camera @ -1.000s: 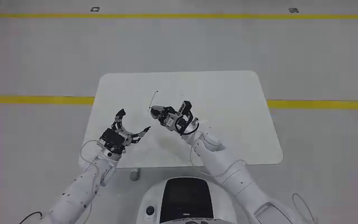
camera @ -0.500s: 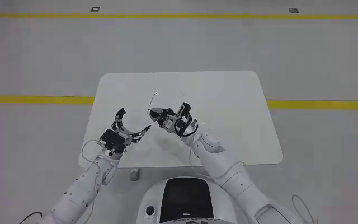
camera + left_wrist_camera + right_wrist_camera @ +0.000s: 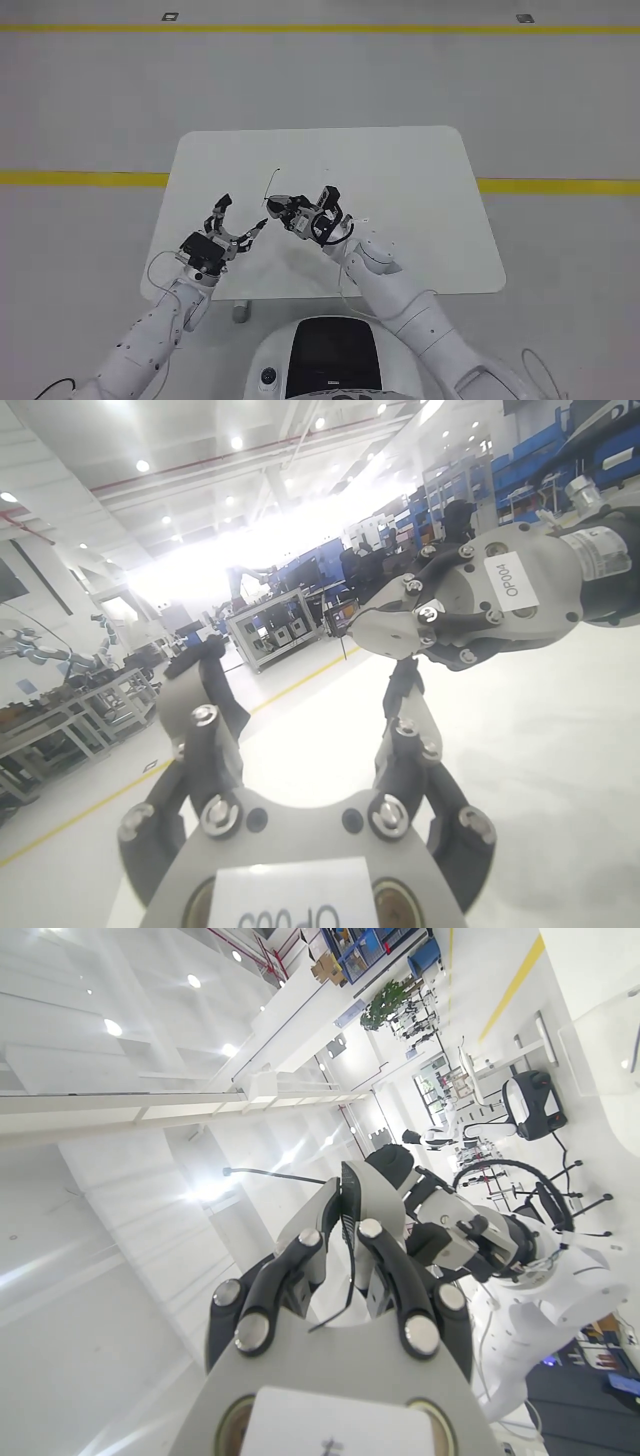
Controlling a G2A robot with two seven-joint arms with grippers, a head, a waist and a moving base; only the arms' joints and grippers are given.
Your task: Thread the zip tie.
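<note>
Left tool [image 3: 245, 211] agape, right tool [image 3: 271, 204] pinched

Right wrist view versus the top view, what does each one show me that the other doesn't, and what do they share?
Right wrist view: the zip tie pinched between the pads of the right hand, its other end curling back toward the palm. Top view: the open left hand facing the right hand's tip, both above the white table. Shared: the right hand shut on the tie, one end sticking out.
</note>
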